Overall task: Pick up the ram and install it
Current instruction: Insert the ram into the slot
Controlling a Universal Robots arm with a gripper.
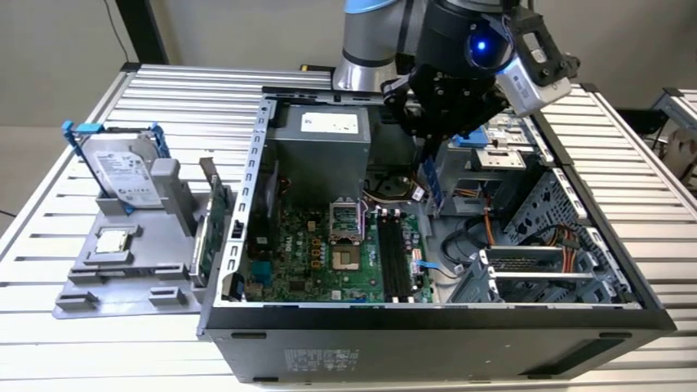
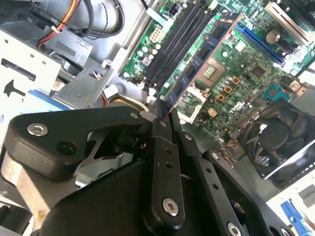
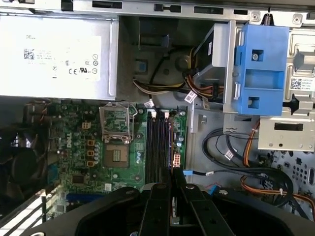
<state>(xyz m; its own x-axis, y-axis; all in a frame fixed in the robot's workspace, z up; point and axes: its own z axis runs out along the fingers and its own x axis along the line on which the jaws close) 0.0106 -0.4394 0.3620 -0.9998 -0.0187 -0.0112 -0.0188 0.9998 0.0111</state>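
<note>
My gripper (image 1: 425,151) hangs over the open computer case (image 1: 436,314), shut on the ram (image 1: 432,189). The ram is a slim board with dark chips that points down from the fingertips toward the motherboard (image 1: 326,261). In the second wrist view the ram (image 2: 202,61) runs out from the gripper (image 2: 162,110), lying close beside the black memory slots (image 2: 177,42) and apart from them. In the first wrist view the gripper (image 3: 173,184) sits just off the end of the slots (image 3: 158,142). The slots (image 1: 394,253) show no stick in them.
On the exterior view's left a grey holder (image 1: 120,286) carries a silver hard drive with blue rails (image 1: 120,167), a square processor chip (image 1: 113,242) and a thin green board on edge (image 1: 201,245). In the case are the power supply (image 1: 321,135), processor socket (image 1: 343,233), cables (image 3: 236,157) and drive cage (image 1: 534,269).
</note>
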